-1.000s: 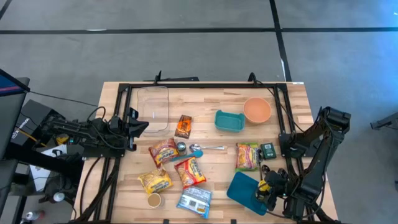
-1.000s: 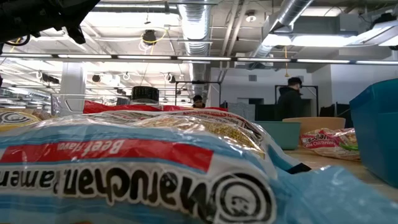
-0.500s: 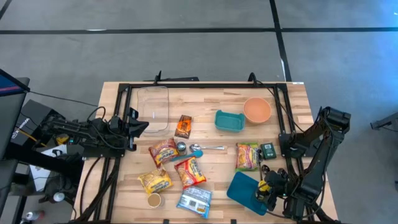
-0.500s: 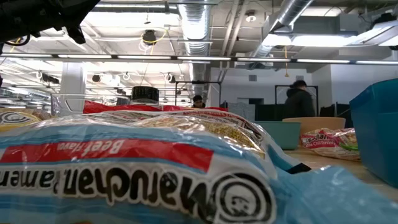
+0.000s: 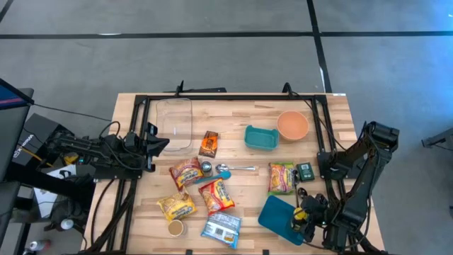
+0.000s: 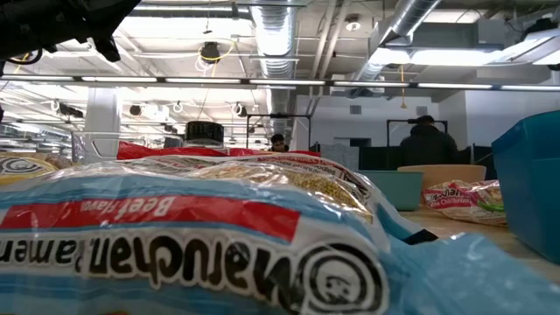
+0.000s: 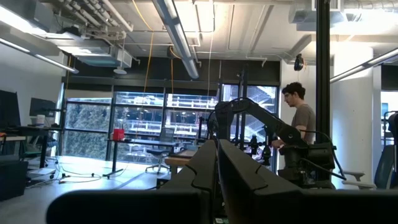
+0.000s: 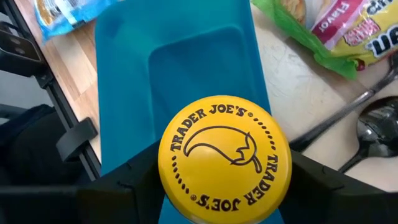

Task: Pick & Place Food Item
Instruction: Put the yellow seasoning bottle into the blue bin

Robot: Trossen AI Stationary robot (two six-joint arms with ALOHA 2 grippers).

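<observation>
Your right gripper (image 5: pixel 303 216) is sitting at the near right corner of the table (image 5: pixel 233 113), and its fingers are clamping a yellow Trader Joe's lid (image 8: pixel 224 155) from both sides, so the jaws are closed on that round container. In the right wrist view the lid is hovering directly over a teal tray (image 8: pixel 180 56), with a green snack bag (image 8: pixel 336 31) and the bowl of a metal spoon (image 8: pixel 379 124) lying just beside the tray. From above, you are seeing the teal tray (image 5: pixel 276 216) next to the gripper, and the green snack bag (image 5: pixel 281 177) lying between it and the teal square bowl (image 5: pixel 260 137). An orange bowl (image 5: pixel 292 125) is standing beside the teal one, and a clear container (image 5: pixel 174 120) is resting near the far left side. Your left gripper (image 5: pixel 159 145) is waiting at the left edge of the table with its fingers (image 7: pixel 202 168) pressed together, holding nothing. A blue ramen packet (image 6: pixel 192 245) is filling the low view, and a person (image 7: pixel 301 127) is standing in the room behind.
</observation>
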